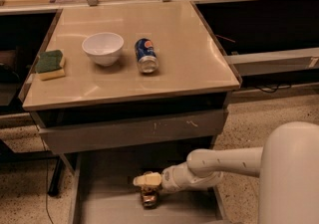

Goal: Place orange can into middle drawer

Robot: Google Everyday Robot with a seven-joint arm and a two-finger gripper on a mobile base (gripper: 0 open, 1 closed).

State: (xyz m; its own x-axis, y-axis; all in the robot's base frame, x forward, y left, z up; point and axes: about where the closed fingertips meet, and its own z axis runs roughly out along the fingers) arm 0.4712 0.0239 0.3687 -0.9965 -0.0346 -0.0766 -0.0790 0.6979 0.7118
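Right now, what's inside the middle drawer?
The orange can is in the middle drawer, near its floor, with the gripper right above it. The drawer's rear is hidden under the scratched drawer; its front is out of frame.

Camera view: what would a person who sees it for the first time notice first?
The big white arm reaches in from the lower right, and its hand is low in the open middle drawer, right at the orange can. On the beige table above, a blue can lies on its side beside a white bowl, with a green sponge near the left edge.
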